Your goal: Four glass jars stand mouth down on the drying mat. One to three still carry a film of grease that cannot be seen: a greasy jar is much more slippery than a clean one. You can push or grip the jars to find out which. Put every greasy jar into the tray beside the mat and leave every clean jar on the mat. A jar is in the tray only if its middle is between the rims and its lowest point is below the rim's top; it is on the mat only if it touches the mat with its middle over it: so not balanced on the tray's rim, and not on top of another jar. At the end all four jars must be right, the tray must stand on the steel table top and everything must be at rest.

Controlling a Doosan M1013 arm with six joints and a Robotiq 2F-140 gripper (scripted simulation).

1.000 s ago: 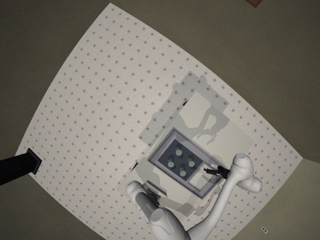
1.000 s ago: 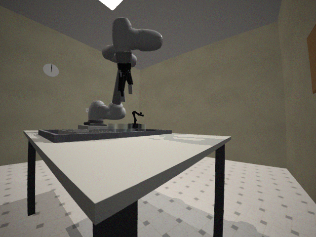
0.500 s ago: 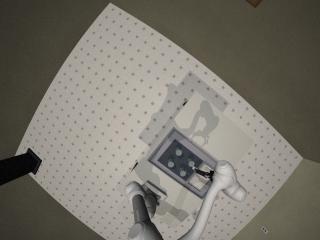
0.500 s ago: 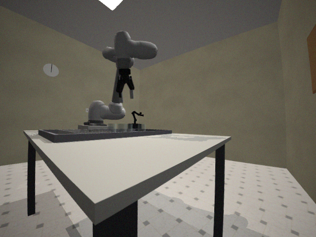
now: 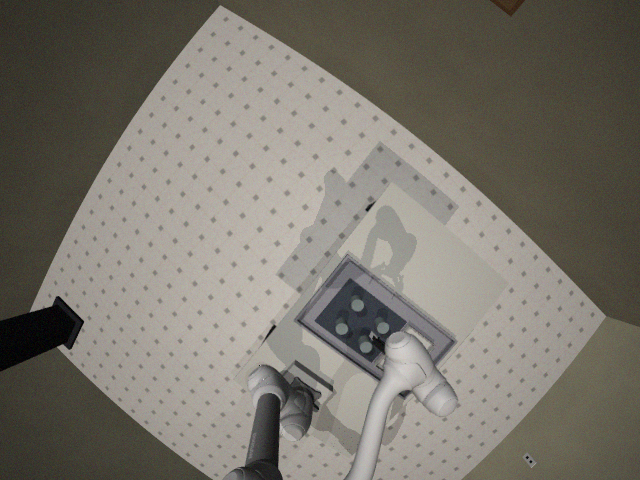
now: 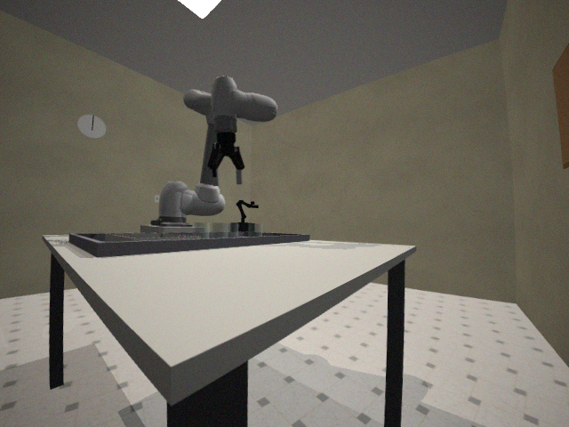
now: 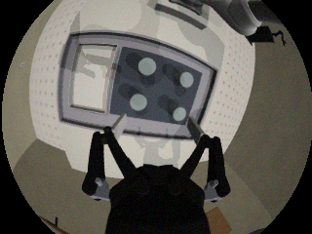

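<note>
Standing on a dark mat (image 5: pixel 375 315) (image 7: pixel 161 90), four pale, translucent jars look round; the empty hand (image 6: pixel 227 176) (image 7: pixel 157 120) gapes wide.

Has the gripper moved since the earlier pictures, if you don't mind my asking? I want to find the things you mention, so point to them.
Yes: in the top view, the gripper (image 5: pixel 373 338) (image 6: pixel 226 176) (image 7: pixel 157 120) has shifted from over the tray (image 5: pixel 430 334) (image 7: pixel 73 77) toward the jars on the mat (image 5: pixel 330 316) (image 7: pixel 158 88).
</note>
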